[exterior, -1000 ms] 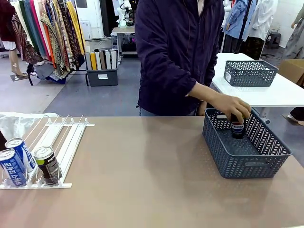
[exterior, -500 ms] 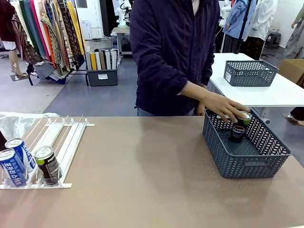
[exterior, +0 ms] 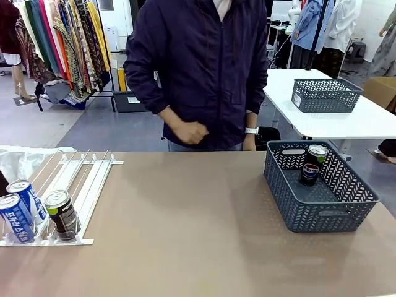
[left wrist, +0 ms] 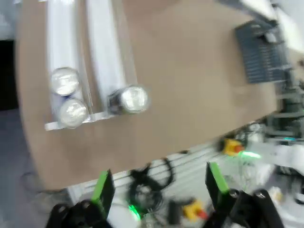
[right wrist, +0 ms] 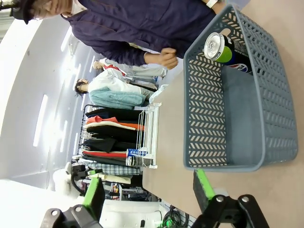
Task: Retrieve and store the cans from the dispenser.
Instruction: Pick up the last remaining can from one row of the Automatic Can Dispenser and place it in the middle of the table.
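Front view takes in the brown surface, with a person in a dark jacket standing at its far edge, one hand closed at the waist and well clear of everything on it. On the robot's right sits the dark grey basket, and one black can stands upright at its far end, so a first can is stored. On the left lies the dispenser, its white rails running toward a low front lip. Three cans wait against that lip: two blue-and-white cans one behind the other in the outer lane, and a green-rimmed can alone in the next. The left tool hangs above that end, looking down on the silver tops, its green pads spread wide with nothing between them. The right tool looks along the basket, jaws likewise apart and empty. The step in hand seems to be fetching the next can. That probably calls for lowering the left tool around the lone green-rimmed can, closing on its body, lifting it over the lip and carrying it to the basket.
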`<state>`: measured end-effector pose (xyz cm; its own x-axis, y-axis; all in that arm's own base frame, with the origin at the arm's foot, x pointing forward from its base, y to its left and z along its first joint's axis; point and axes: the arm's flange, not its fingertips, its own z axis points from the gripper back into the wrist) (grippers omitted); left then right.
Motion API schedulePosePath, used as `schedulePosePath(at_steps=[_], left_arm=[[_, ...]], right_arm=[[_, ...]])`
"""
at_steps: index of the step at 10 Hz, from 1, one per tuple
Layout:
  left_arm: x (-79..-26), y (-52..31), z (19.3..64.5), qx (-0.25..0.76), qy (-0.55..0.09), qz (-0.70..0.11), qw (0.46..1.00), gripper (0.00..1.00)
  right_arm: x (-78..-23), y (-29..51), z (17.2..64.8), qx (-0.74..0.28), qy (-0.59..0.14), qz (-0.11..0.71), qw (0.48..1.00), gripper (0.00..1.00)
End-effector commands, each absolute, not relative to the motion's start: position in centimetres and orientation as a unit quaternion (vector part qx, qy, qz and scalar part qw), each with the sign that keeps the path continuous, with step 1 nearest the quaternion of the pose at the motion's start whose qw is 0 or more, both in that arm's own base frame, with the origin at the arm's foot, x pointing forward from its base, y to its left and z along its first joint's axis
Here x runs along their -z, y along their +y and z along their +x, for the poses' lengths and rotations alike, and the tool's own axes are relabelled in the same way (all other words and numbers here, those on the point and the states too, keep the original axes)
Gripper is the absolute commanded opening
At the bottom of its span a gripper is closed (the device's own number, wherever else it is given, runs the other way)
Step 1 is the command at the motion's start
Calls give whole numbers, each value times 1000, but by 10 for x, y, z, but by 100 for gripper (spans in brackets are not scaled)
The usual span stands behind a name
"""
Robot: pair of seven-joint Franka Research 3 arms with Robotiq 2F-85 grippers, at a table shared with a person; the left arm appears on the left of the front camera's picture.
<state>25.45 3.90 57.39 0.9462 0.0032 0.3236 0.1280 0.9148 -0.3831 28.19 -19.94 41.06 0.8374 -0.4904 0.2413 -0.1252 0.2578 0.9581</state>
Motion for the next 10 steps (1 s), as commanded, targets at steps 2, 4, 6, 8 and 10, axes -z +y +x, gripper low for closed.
schedulePosePath(at_steps=[2, 4, 6, 8, 10], left_arm=[[-547, -10, 265, 86, -134, -66, 985, 100], [-532, -40, 281, 104, -130, -77, 983, 100], [-543, -40, 271, 112, -127, -71, 983, 100], [-538, -51, 280, 117, -127, -82, 981, 100], [-505, -55, 304, 70, -146, -32, 986, 100]], right_arm=[[-415, -200, 280, 121, -256, 599, 749, 100], [-415, -200, 280, 121, -256, 599, 749, 100], [-415, -200, 280, 121, -256, 599, 749, 100], [-415, -200, 280, 121, -256, 599, 749, 100], [-415, -200, 280, 121, -256, 599, 749, 100]])
